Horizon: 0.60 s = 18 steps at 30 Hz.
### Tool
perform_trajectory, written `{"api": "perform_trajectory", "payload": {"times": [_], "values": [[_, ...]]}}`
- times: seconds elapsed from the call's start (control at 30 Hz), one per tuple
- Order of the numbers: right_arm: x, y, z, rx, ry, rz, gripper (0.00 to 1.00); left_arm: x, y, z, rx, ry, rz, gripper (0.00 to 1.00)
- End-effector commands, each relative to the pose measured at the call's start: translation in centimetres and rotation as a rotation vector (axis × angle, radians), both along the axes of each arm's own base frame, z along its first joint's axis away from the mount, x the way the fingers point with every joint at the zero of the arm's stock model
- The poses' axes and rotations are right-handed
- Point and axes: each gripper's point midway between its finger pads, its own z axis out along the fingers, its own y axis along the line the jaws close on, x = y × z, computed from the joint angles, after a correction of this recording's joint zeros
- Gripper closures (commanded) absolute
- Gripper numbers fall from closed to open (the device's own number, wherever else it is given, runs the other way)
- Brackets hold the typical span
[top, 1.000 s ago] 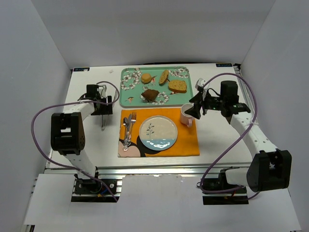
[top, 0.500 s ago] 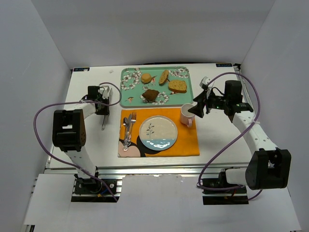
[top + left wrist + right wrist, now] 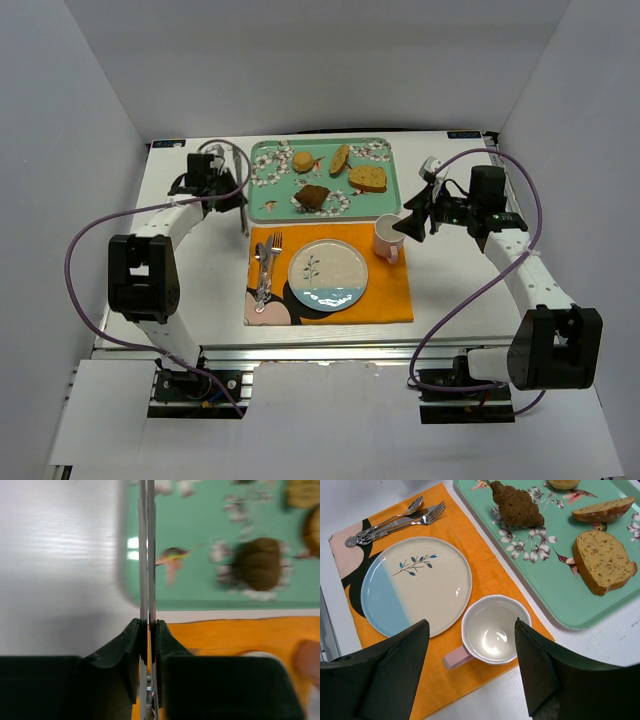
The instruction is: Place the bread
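The bread (image 3: 302, 161), a small round golden bun, lies on the teal flowered tray (image 3: 275, 195), and its lower edge shows at the top of the right wrist view (image 3: 565, 484). My left gripper (image 3: 225, 190) hovers by the tray's left edge, shut on metal tongs (image 3: 241, 205). In the left wrist view the two thin blades (image 3: 146, 555) run up from my jaws (image 3: 148, 625) over the tray's left rim. My right gripper (image 3: 408, 222) stands open above the pink mug (image 3: 386, 238), its fingers either side of the mug (image 3: 495, 630), nothing held.
A dark brown chunk (image 3: 313, 196), a long slice (image 3: 340, 158) and a square toasted slice (image 3: 367, 178) share the tray. On the orange placemat (image 3: 390, 295) sit a plate (image 3: 327, 275) and cutlery (image 3: 265, 262). White walls enclose the table.
My left gripper shut on the tongs and lifted them off the table, moving toward the tray's left edge. The right gripper drew back slightly to the right, still open.
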Motion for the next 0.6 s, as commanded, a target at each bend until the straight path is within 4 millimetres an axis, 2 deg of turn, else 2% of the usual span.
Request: {"api": "perform_trajectory", "payload": {"times": [0.0,0.1,0.13,0.23,0.27,0.3,0.33,0.37,0.57], "values": [[0.5,0.4,1.5,0.039,-0.035,0.019,0.26,1.5,-5.9,7.3,-0.215,-0.108,-0.066,0.74],[0.3,0.4,1.4,0.046,-0.034,0.023,0.26,2.0,-8.2,7.4,-0.255,-0.071,-0.095,0.69],[0.3,0.3,1.4,0.046,-0.036,0.021,0.26,2.6,-9.0,8.6,-0.26,-0.091,-0.109,0.65],[0.3,0.3,1.5,0.051,-0.044,0.021,0.26,3.7,-9.7,9.1,-0.24,-0.078,-0.121,0.58],[0.3,0.3,1.5,0.054,-0.042,0.02,0.26,3.9,-9.8,8.4,-0.232,-0.066,-0.115,0.57],[0.2,0.3,1.5,0.057,-0.041,0.019,0.26,4.4,-9.8,9.1,-0.229,-0.077,-0.112,0.56],[0.2,0.2,1.6,0.058,-0.044,0.017,0.26,4.8,-9.8,8.5,-0.23,-0.057,-0.099,0.56],[0.2,0.3,1.6,0.06,-0.045,0.018,0.26,5.3,-9.8,9.0,-0.232,-0.069,-0.09,0.55],[0.1,-0.2,1.5,0.058,-0.052,0.005,0.26,7.4,-9.8,8.8,-0.238,-0.079,-0.043,0.5]]}}
